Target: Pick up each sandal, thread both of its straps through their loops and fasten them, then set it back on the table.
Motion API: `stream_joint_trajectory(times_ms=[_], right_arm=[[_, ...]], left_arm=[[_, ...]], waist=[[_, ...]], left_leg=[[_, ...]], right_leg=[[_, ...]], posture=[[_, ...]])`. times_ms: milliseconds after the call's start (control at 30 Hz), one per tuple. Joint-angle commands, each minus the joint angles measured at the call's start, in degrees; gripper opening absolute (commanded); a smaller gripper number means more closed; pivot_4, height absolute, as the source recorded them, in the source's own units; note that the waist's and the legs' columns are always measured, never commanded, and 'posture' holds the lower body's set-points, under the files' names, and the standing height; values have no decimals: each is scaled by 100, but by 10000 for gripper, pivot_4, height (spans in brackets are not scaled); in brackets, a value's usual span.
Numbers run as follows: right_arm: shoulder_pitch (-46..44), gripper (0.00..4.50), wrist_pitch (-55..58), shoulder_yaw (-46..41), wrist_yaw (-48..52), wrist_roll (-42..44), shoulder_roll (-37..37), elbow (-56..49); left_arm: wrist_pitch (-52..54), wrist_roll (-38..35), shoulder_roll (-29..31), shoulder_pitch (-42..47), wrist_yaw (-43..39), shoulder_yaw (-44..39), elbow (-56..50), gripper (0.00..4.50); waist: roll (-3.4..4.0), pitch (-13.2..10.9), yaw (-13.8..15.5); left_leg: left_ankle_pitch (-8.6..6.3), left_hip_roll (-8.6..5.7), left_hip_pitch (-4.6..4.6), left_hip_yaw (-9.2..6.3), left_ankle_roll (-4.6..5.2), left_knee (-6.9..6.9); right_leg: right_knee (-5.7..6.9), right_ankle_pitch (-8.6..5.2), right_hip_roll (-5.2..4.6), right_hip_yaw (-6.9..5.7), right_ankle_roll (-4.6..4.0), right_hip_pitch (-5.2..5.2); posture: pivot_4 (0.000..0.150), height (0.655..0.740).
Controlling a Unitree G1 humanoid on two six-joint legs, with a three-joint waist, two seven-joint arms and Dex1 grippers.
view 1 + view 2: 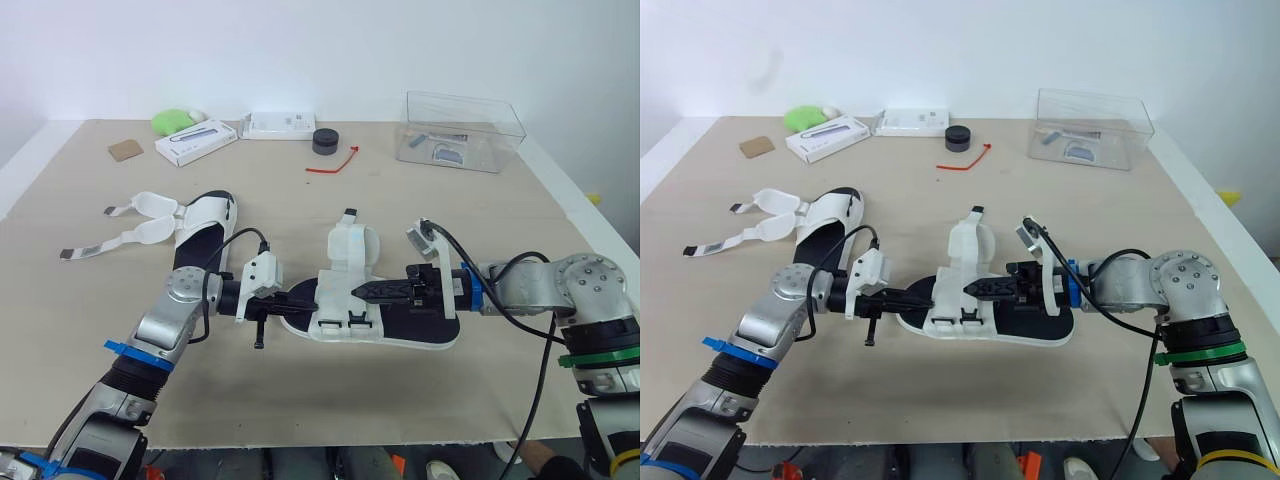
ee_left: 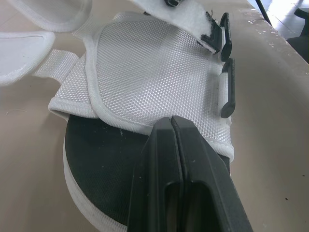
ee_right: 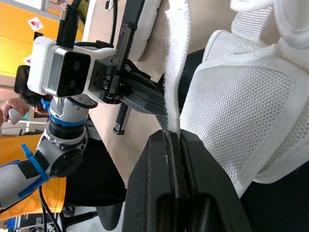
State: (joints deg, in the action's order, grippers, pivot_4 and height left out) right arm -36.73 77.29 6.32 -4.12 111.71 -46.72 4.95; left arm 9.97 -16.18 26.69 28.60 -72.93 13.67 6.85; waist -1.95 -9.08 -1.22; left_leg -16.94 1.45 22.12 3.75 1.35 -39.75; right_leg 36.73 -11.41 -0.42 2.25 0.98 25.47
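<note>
Sandal [image 1: 345, 262] lying lengthwise left to right, right gripper [image 3: 174, 136] fingers clamped on its strap [image 3: 176, 72], left gripper [image 2: 172, 123] fingers together

Strap [image 3: 175, 72]: the part clamped between the pressed-together fingers of the right gripper [image 3: 174, 134] is hidden. Sandal [image 1: 340, 320]: the white upper covers the middle of the sole. Clear box [image 1: 462, 130]: contents too small to identify. Person's hand [image 3: 10, 110]: cut off at the view's edge.
</note>
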Motion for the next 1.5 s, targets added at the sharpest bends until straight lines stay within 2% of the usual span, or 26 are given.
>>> stream_joint_trajectory(times_ms=[33, 1067, 1500], right_arm=[[20, 670, 24, -191, 109, 129, -63, -49], [301, 670, 175, -321, 212, 129, 84, 103], [449, 670, 69, -141, -64, 129, -217, -440]], left_arm=[[-83, 0, 2, 40, -6, -13, -71, 0], [-99, 45, 11, -18, -28, 20, -126, 0], [-194, 121, -70, -38, 55, 61, -96, 0]], waist=[[0, 0, 0], [0, 0, 0], [0, 0, 0]], left_leg=[[0, 0, 1, 0, 0, 0], [-1, 0, 2, -2, 2, 0], [-2, 0, 3, -3, 4, 0]], right_leg=[[0, 0, 0, 0, 0, 0], [-3, 0, 1, -1, 1, 0], [-5, 0, 1, -2, 2, -1]], posture=[[1500, 7400], [1500, 7400], [1500, 7400]])
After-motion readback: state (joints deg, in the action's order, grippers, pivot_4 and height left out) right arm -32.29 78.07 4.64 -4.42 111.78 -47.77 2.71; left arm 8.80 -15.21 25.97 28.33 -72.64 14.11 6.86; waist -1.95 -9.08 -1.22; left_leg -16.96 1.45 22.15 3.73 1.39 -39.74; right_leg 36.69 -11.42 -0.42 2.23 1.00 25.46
